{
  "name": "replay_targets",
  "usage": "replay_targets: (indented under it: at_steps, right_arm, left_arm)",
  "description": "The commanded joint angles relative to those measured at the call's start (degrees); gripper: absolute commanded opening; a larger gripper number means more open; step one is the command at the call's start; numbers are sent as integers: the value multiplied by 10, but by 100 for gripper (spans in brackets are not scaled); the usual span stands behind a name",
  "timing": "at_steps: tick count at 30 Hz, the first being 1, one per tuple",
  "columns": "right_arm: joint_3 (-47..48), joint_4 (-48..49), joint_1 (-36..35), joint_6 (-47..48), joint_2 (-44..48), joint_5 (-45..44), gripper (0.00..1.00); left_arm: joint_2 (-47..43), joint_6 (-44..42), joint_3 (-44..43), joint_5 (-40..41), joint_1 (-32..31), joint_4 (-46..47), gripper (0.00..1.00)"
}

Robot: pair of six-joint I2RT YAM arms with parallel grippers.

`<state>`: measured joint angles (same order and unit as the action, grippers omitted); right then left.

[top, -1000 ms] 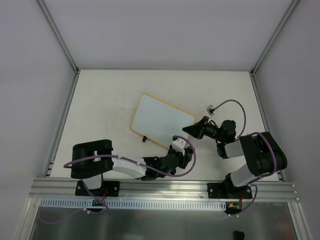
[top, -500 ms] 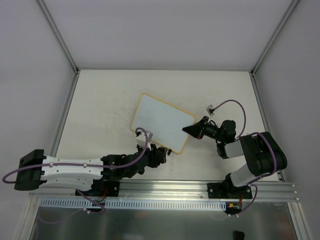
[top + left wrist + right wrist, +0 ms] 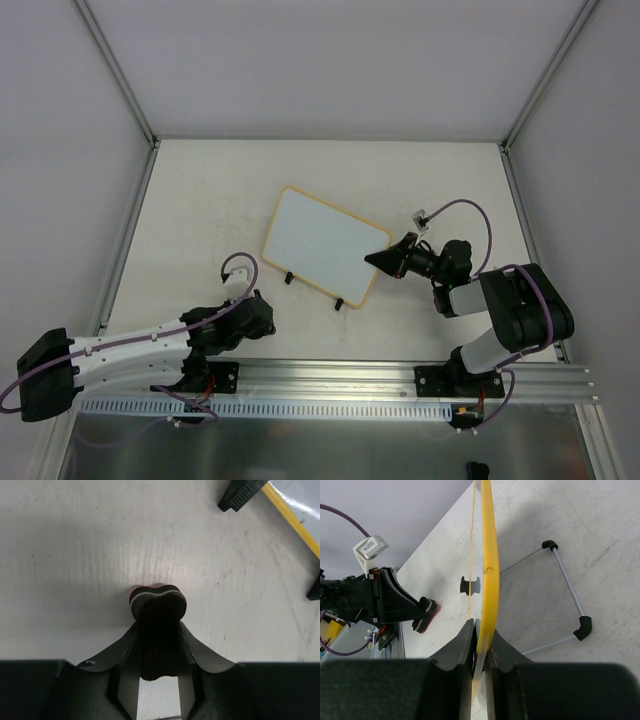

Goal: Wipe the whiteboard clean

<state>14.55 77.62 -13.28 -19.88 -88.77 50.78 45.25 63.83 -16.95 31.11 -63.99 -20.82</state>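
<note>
The whiteboard [image 3: 320,243] lies mid-table, its white face blank inside the orange-yellow frame, with two black clip feet on its near edge. My right gripper [image 3: 385,259] is shut on its right corner; the right wrist view shows the jaws clamped on the yellow edge [image 3: 486,580]. My left gripper [image 3: 264,318] is near and left of the board, apart from it, just above the table. It is shut on the small black bone-shaped eraser [image 3: 157,602], which has a red underside and also shows in the right wrist view [image 3: 426,614].
A thin wire bracket with black corner pieces [image 3: 570,592] shows beyond the board's edge in the right wrist view. One clip foot [image 3: 240,492] and the frame edge [image 3: 295,522] sit ahead and right of the left gripper. Metal rails bound the table [image 3: 200,200].
My left arm has swung left with the eraser, from the board's near right edge, along it, to the bare table left of it. The right gripper and board have not moved.
</note>
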Motion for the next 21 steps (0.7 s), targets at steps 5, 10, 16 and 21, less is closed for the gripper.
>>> replay_targets:
  at_steps: [5, 10, 16, 21]
  right_arm:
    - [2, 101, -9, 61, 0, 28, 0]
    - [1, 101, -9, 60, 0, 28, 0]
    - [2, 101, -9, 60, -2, 28, 0]
    - [3, 101, -8, 61, -3, 29, 0]
  left_arm:
    - [78, 21, -23, -29, 55, -42, 0]
    - [61, -5, -30, -30, 75, -42, 18]
    - [14, -6, -11, -37, 79, -42, 44]
    - [18, 3, -2, -47, 81, -42, 51]
